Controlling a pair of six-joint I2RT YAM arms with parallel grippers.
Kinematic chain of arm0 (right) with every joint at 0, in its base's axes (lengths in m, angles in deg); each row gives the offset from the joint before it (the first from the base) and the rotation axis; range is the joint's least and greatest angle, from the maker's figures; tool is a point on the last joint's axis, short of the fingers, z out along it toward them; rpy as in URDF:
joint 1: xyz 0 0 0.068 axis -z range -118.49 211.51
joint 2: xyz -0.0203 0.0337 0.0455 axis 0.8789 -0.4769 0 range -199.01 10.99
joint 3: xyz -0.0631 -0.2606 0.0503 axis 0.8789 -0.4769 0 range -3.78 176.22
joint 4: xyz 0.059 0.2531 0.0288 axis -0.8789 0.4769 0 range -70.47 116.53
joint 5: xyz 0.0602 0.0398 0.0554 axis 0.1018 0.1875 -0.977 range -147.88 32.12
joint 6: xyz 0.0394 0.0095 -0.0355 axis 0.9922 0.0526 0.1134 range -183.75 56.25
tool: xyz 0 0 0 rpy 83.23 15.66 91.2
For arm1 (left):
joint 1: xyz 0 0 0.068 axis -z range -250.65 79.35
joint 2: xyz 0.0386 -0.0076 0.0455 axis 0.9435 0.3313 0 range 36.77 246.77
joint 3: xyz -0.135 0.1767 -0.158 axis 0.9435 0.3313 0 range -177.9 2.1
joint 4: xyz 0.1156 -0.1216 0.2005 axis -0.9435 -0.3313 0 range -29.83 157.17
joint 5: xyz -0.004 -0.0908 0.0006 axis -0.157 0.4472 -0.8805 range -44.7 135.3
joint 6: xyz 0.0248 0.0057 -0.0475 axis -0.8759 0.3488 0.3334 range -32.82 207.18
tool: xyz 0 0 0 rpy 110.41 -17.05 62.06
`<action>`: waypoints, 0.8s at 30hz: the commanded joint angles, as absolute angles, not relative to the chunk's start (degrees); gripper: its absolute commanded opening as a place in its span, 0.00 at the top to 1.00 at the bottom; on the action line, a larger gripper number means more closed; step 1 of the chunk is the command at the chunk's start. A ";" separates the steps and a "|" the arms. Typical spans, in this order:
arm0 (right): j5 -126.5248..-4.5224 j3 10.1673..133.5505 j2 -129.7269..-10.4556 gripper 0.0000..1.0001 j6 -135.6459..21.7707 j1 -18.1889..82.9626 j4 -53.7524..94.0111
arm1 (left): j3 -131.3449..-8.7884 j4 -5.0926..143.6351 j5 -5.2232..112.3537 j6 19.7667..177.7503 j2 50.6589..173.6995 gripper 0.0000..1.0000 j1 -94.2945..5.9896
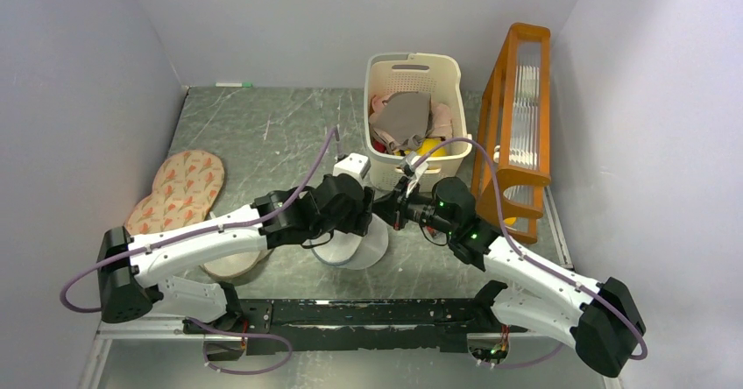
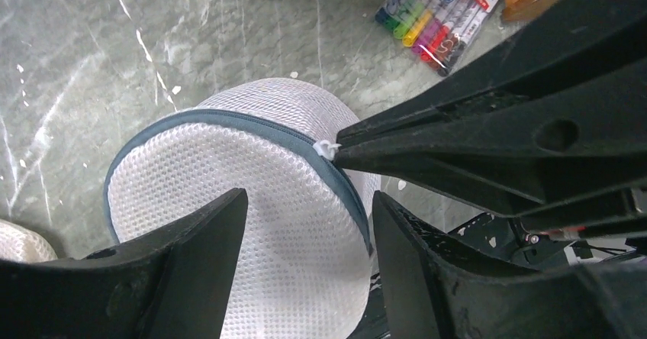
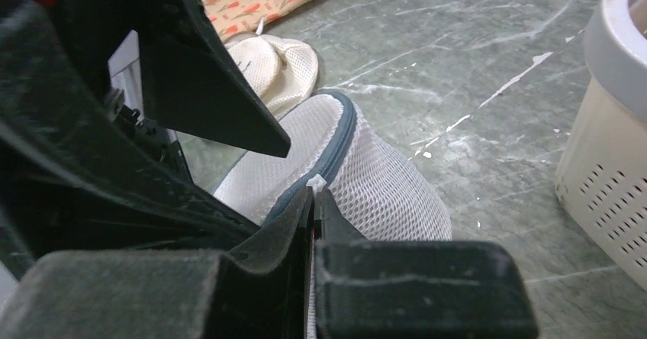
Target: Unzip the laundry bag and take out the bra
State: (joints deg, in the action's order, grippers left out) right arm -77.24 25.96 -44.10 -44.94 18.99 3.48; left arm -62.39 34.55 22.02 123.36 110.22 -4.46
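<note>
The laundry bag [image 1: 361,249], a round white mesh pouch with a dark zip rim, stands between the arms near the table's front. It fills the left wrist view [image 2: 229,171] and shows in the right wrist view [image 3: 381,186]. My right gripper [image 3: 313,194] is shut on the white zip pull [image 3: 316,181] at the rim. It also shows in the left wrist view [image 2: 339,150], pinching the pull [image 2: 326,149]. My left gripper [image 2: 309,198] is open, its fingers astride the bag's near edge. The bra is not visible; the zip looks closed.
A cream slatted basket [image 1: 412,74] with garments stands behind the bag, an orange wooden rack [image 1: 517,117] to its right. Pink patterned pads [image 1: 180,187] and a flat cream pad [image 3: 267,64] lie at the left. A marker pack [image 2: 439,18] lies near the rack.
</note>
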 commanded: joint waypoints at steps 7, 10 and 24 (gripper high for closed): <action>-79.73 24.53 -42.00 1.00 -45.50 19.06 2.28 | -64.88 30.28 19.27 128.51 111.86 0.50 -4.64; -79.19 24.20 -42.10 1.00 -45.95 19.03 2.53 | -65.69 29.48 17.98 126.81 112.14 0.62 -4.65; -71.60 25.87 -46.59 1.00 -46.00 19.06 2.35 | -70.66 31.12 11.24 102.68 116.13 0.93 -4.71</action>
State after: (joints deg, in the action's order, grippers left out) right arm -76.30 24.61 -45.81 -45.80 18.97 1.91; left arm -68.68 28.78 16.05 115.76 116.50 -4.46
